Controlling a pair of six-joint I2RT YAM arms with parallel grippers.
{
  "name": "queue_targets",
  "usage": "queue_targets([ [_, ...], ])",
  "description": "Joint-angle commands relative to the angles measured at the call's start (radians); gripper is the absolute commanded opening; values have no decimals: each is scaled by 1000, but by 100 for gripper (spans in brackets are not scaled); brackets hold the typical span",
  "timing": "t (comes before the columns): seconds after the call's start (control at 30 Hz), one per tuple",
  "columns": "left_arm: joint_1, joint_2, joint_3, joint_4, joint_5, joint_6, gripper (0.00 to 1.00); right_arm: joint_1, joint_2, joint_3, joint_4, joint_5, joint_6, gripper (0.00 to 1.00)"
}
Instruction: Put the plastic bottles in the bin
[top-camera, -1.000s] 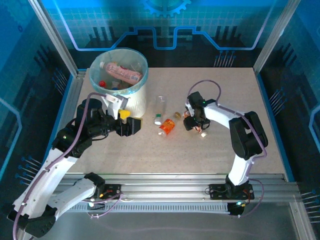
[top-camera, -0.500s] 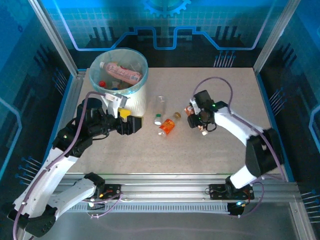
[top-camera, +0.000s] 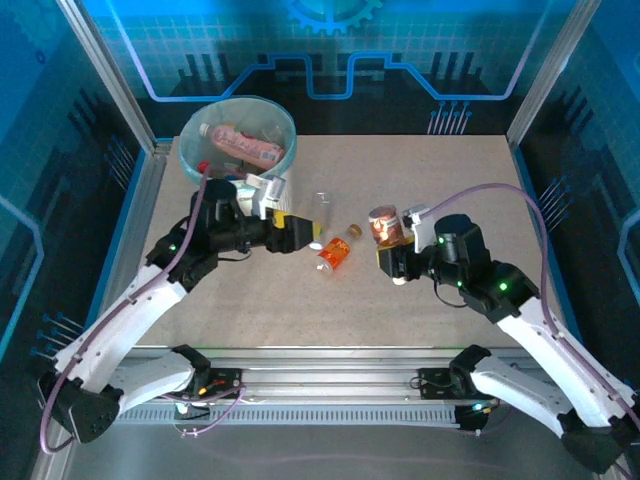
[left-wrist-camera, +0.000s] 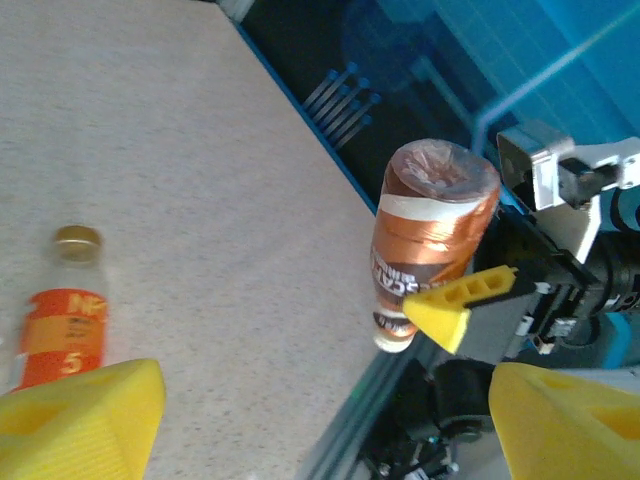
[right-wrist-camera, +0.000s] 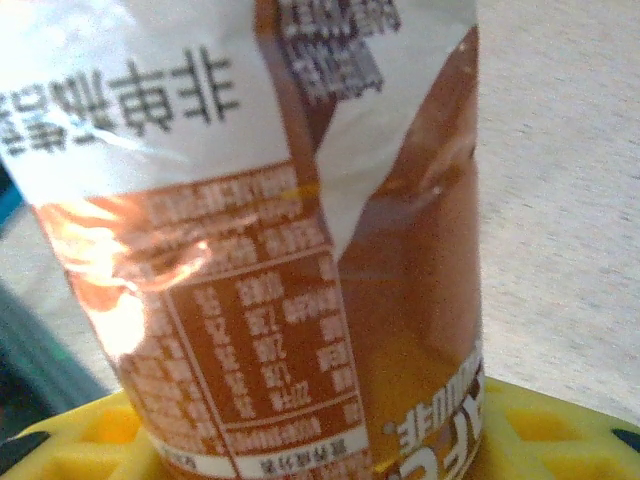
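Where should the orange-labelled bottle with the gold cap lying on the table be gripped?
The orange-labelled bottle lies on its side, gold cap toward the far right. Come from above and close across the labelled middle, crosswise to its length; the cap end is narrower.

"Left arm (top-camera: 150, 290)?"
"Stretched far and rightward, left gripper (top-camera: 303, 236) with yellow fingers spread wide."
"Right arm (top-camera: 520, 310)?"
"Elbow bent, reaching leftward, right gripper (top-camera: 393, 252) clamped around a brown-labelled bottle (top-camera: 384, 224)."

A speckled beige desk (top-camera: 350, 310), silver frame posts (top-camera: 108, 75) at the desk's corners, and behind the desk a blue wall (top-camera: 330, 40), possibly printed with a gear.
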Motion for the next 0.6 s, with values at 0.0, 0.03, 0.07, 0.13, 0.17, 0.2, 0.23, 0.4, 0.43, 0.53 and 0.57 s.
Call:
queue_targets([
  [0.0,-46,32,26,90,64,-15,87,67,-33,-1,59,-65,52,50],
  [0.03,-52,43,27,102,66,-18,88,84,-35,2,68,-71,51,49],
  [0.07,-57,52,30,112,72,-22,88,101,-34,5,73,-74,49,49],
  [0.13,-66,76,40,128,94,-31,88,135,-27,11,82,-74,34,49],
  [0.17,-71,85,44,134,110,-36,88,148,-22,11,85,-76,23,49],
  [0.2,-80,90,47,149,128,-39,88,160,-16,9,85,-71,19,49],
  [0.23,-90,95,46,165,146,-41,89,167,-7,10,83,-65,18,49],
  [0.4,-150,95,38,183,185,-14,90,191,23,11,123,-101,29,49],
  [0.43,-161,97,39,168,174,-1,90,198,25,11,138,-110,32,49],
  [0.53,-174,101,43,137,125,14,89,222,38,24,167,-126,34,49],
  [0.57,-178,103,46,126,101,16,89,232,43,33,172,-130,33,49],
])
